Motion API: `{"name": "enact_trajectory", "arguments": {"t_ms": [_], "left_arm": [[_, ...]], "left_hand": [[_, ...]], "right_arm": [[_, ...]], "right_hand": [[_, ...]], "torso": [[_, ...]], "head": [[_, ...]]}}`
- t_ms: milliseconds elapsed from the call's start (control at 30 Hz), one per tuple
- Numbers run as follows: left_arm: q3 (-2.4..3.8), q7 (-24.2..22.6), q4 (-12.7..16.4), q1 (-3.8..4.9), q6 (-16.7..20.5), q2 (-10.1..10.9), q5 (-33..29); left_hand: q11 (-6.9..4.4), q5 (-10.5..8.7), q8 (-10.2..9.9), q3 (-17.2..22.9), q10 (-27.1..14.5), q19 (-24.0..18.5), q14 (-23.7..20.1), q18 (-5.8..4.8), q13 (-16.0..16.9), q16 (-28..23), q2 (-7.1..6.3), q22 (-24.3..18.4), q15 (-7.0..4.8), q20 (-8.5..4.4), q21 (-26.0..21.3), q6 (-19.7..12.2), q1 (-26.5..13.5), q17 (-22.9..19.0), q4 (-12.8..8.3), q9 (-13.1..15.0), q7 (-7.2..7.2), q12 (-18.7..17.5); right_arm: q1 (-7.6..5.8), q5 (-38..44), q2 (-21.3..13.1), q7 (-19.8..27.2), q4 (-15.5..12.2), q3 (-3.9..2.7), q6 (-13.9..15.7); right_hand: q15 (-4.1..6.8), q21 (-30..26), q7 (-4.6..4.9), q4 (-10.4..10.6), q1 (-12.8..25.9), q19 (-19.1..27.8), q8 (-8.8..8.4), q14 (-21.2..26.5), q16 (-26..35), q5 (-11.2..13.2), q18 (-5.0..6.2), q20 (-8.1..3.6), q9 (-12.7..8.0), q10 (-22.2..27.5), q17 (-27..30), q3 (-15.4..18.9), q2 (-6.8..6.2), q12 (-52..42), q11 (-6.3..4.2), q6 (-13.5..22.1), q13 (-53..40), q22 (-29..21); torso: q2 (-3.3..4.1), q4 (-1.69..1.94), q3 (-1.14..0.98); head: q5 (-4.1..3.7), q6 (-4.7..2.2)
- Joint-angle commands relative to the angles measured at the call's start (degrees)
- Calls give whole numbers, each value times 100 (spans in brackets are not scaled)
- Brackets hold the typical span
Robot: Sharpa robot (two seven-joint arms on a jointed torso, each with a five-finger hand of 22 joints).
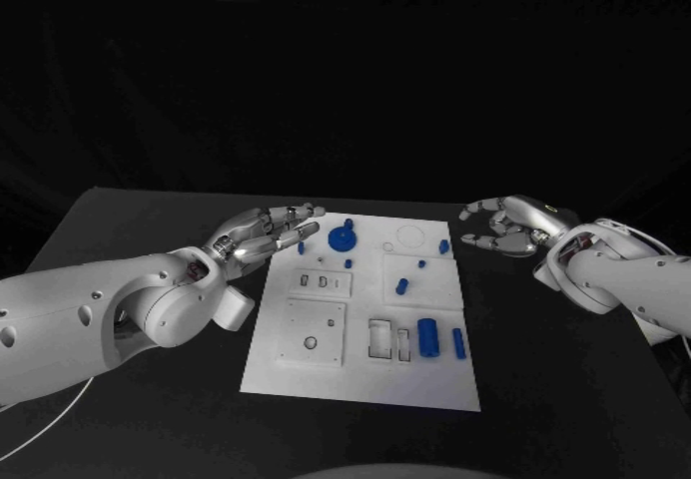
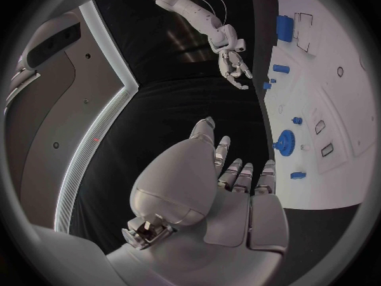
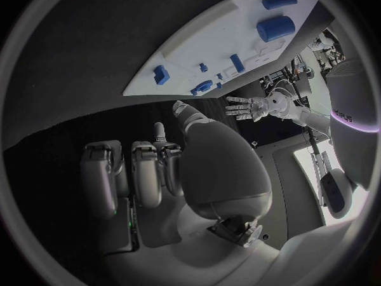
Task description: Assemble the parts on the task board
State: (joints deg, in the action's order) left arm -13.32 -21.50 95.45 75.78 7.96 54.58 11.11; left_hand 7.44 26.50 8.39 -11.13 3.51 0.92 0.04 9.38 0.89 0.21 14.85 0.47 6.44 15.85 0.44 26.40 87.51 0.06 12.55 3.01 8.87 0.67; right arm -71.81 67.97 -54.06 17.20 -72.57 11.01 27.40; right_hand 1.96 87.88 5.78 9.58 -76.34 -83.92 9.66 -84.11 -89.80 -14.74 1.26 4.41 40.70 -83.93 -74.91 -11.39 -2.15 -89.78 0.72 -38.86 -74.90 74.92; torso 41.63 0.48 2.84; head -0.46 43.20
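head view: task board (image 1: 289,369) mid tabletop (image 1: 130,230), blue parts (image 1: 429,336) scattered on it. left robot hand (image 1: 264,238) at board's far-left edge, fingers apart, empty, near blue gear (image 1: 343,239). right robot hand (image 1: 504,228) off far-right corner, loosely curled, empty. best: lower slowly, pinch gear by rim.

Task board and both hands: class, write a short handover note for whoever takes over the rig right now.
Left robot hand: open, holding nothing, hovering at the task board's far left corner.
Right robot hand: empty, fingers loosely curled but apart, hovering off the board's far right corner.
Parts: blue gear and small blue pieces at the far end; large blue cylinder and slim blue peg lying at the near right.
Done: cannot tell; several slots look empty.
Left: pick up and seat the loose parts.
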Motion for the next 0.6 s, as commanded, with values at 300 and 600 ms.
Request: {"name": "enact_trajectory", "arguments": {"t_ms": [300,600], "left_arm": [[4,-76,6,-7,-95,5,64],[4,-41,5,-7,-125,10,65]], "left_hand": [[20,25,42,21,44,0,-4,92,7,-21,13,8,48,38,36,9,79,-6,-32,6,18,21],[20,25,42,21,44,0,-4,92,7,-21,13,8,48,38,36,9,79,-6,-32,6,18,21]], "right_arm": [[265,-304,179,206,252,0,-108],[310,-552,295,121,367,0,-334]], "right_hand": [[-76,-102,54,101,-54,-297,185,-589,-20,126,-29,75,181,-607,-1509,70,26,-22,80,472,-1510,1379],[-98,-195,75,113,-168,-198,307,-589,-20,-455,-1,98,190,-607,-1509,-36,100,-22,99,663,-1510,1342]], "torso": [[-1,6,6],[-5,10,13]], "head": [[-12,-3],[-19,11]]}}
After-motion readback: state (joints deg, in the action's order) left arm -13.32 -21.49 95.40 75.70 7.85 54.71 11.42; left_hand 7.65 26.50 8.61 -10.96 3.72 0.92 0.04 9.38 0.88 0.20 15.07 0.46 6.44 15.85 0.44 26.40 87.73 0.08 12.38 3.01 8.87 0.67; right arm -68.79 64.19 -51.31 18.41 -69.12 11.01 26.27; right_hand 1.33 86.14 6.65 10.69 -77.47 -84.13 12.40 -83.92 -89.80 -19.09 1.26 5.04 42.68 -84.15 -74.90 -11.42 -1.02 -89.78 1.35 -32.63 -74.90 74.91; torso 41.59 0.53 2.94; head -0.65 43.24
